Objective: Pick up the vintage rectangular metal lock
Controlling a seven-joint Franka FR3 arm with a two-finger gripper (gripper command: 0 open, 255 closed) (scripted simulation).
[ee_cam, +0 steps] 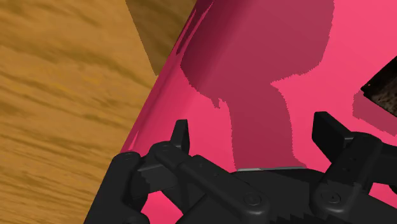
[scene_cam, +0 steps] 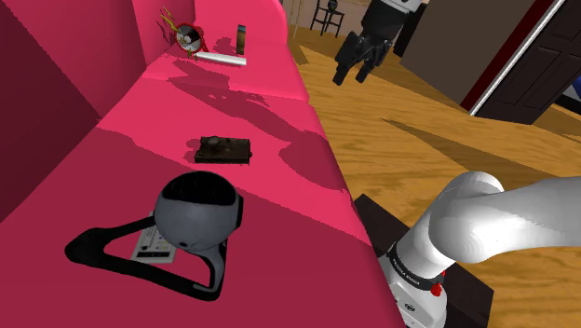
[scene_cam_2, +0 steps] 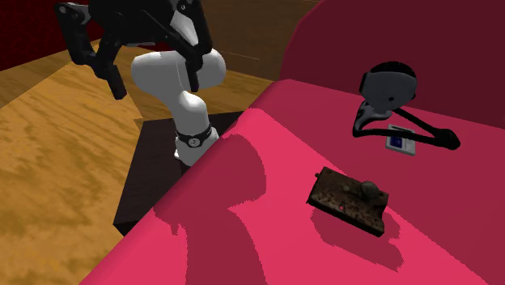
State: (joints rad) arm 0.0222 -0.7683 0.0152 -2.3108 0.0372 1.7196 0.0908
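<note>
The lock [scene_cam: 224,148] is a dark, rusty rectangular plate with a round knob on top. It lies flat on the pink sofa seat [scene_cam: 279,112], roughly mid-seat. The second exterior view has the lock [scene_cam_2: 350,198] towards its right. My gripper [scene_cam: 357,65] hangs open in the air over the wooden floor, off the seat's front edge and well apart from the lock. From the other side the gripper [scene_cam_2: 158,71] shows at the upper left, fingers spread. Along the hand, the open gripper [ee_cam: 254,133] looks at the seat edge, with a corner of the lock [ee_cam: 383,92] beside one finger.
A grey round-headed object on a black stand [scene_cam: 197,214] sits on the seat over a small white device [scene_cam: 154,247]. At the far end are a red-rimmed disc [scene_cam: 189,37], a white flat piece [scene_cam: 222,58] and a dark bottle [scene_cam: 241,39]. Wooden floor [scene_cam: 410,130] runs beside the sofa.
</note>
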